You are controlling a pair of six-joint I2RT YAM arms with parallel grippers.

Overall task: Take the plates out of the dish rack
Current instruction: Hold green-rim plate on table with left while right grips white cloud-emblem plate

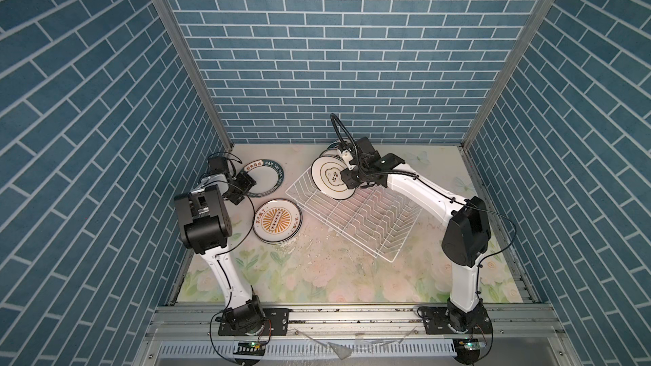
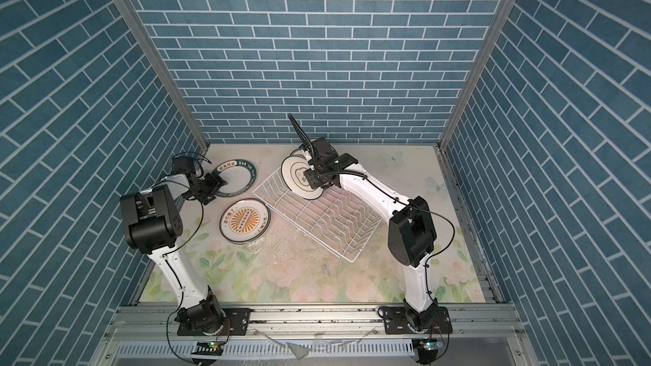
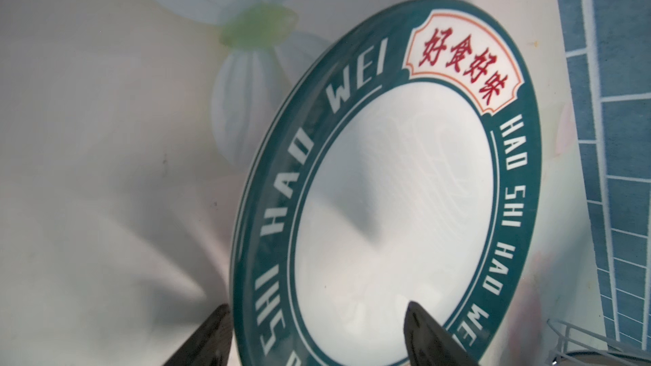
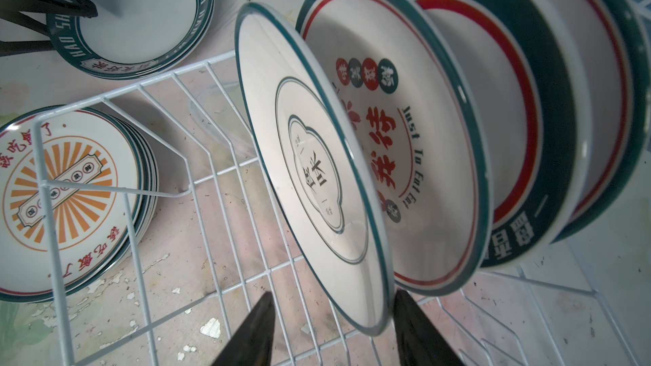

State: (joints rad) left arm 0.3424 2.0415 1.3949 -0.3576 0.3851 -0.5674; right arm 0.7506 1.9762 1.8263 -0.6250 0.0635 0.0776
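Near the far left corner of the tabletop: left tool wide open at the rim of the green plate, laid flat there, out of the way. At the far corner of the rack: right tool, one finger each side of the front plate, likely for lifting by the edge. Not squeezing yet. More plates standing behind it.

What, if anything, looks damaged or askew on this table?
The floral table covering is scuffed and flaking beside the dish rack, with white chips scattered there, clearest in the right wrist view. The rack itself sits askew, diagonal to the table's edges.
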